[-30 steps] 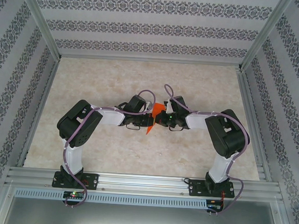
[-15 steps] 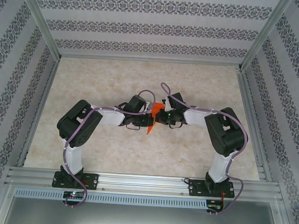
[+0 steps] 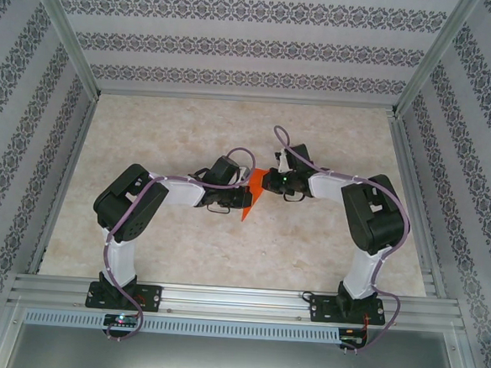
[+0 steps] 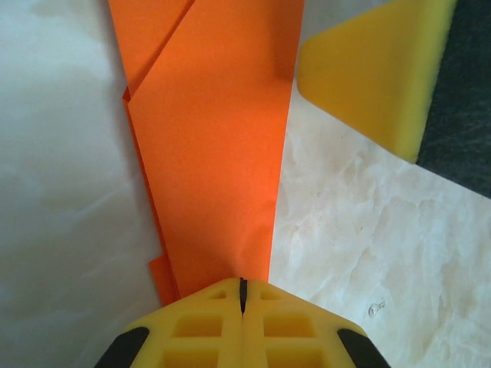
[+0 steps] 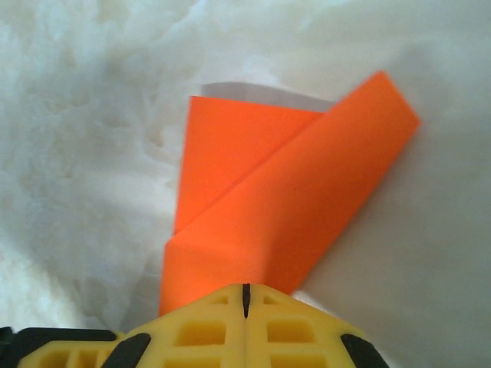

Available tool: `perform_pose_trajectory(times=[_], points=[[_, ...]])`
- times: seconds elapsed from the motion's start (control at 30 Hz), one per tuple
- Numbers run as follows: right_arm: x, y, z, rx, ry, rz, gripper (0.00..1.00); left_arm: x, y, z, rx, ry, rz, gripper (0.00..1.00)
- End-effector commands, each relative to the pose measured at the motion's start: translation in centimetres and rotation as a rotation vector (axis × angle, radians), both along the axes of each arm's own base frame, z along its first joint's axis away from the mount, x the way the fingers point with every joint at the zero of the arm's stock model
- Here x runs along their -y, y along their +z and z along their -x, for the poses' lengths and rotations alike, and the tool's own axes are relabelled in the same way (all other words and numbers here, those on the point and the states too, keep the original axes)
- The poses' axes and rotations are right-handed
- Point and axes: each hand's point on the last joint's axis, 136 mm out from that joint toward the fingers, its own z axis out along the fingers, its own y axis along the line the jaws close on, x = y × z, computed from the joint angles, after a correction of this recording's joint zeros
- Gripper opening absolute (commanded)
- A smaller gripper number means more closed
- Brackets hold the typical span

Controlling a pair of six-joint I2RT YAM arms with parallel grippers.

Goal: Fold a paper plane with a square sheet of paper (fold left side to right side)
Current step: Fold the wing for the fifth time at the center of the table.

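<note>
Lying flat mid-table (image 3: pixel 190 130) between both arms: folded orange paper (image 3: pixel 251 194), a pointed wedge. Left gripper (image 4: pixel 242 285) closed tight, tips at the wedge's narrow end. Right gripper (image 5: pixel 245 290) likewise closed, tips over the wider end. Pinched or merely touched, impossible to tell.
</note>
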Motion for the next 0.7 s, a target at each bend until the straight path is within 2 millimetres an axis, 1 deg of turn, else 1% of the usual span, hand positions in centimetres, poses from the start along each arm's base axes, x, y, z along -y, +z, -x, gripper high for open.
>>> perform_pose_trajectory(times=[0.0,0.2,0.3,0.4,0.5,0.6,0.67], points=[[-1.2,0.3,-0.6,0.017,0.013,-0.063,0.0,-2.4,-4.2,3.9,-0.159,-0.008,-0.126,0.06],[-1.8,-0.1,-0.9,0.015,0.014,-0.087,0.0,-2.4,-4.1,4.0,-0.158,-0.008,-0.128,0.07],[-1.6,-1.1,-0.8,-0.016,0.016,-0.058,0.0,-2.4,-4.1,4.0,-0.16,-0.009,-0.126,0.06],[-0.7,-2.6,-0.7,-0.053,0.009,0.015,0.0,-2.3,-3.8,3.9,-0.155,-0.009,-0.124,0.06],[-0.2,-3.5,-0.2,-0.089,0.017,0.052,0.0,-1.8,-2.1,3.6,-0.129,-0.019,-0.087,0.08],[-0.3,-4.0,0.4,-0.109,0.028,0.057,0.0,-0.6,0.4,3.1,-0.096,-0.046,-0.021,0.08],[-0.2,-4.2,0.6,-0.115,0.029,0.059,0.0,0.2,1.5,2.9,-0.09,-0.06,0.025,0.08]])
